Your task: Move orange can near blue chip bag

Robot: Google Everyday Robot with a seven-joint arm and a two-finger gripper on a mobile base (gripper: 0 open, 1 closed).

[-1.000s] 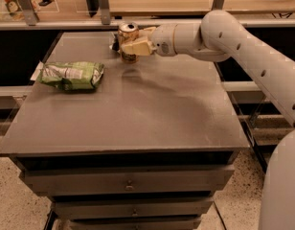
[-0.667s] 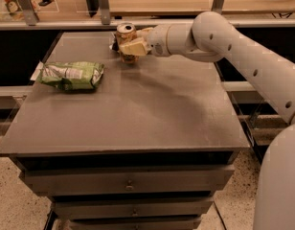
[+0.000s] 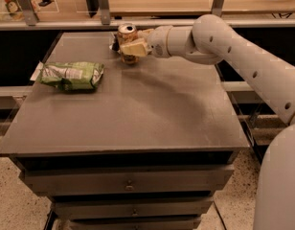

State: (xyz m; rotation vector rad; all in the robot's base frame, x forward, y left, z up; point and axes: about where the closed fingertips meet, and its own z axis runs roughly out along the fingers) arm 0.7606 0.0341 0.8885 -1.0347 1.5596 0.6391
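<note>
The orange can (image 3: 127,32) stands upright at the far middle of the grey table (image 3: 138,109), its silver top showing. My gripper (image 3: 130,48) reaches in from the right and is shut around the can's body, with one cream finger (image 3: 134,47) across its front. The can's base is at or just above the table. A small dark shape (image 3: 113,45) shows just left of the can, behind the gripper. I cannot tell whether it is the blue chip bag, which otherwise does not show.
A light green chip bag (image 3: 72,75) lies at the table's left side. A shelf rail with metal posts (image 3: 104,6) runs just behind the far edge. My white arm (image 3: 243,56) spans the right side. Drawers sit under the tabletop.
The arm's elbow has swung a little left and down. The gripper and the can have stayed almost in place at the far edge.
</note>
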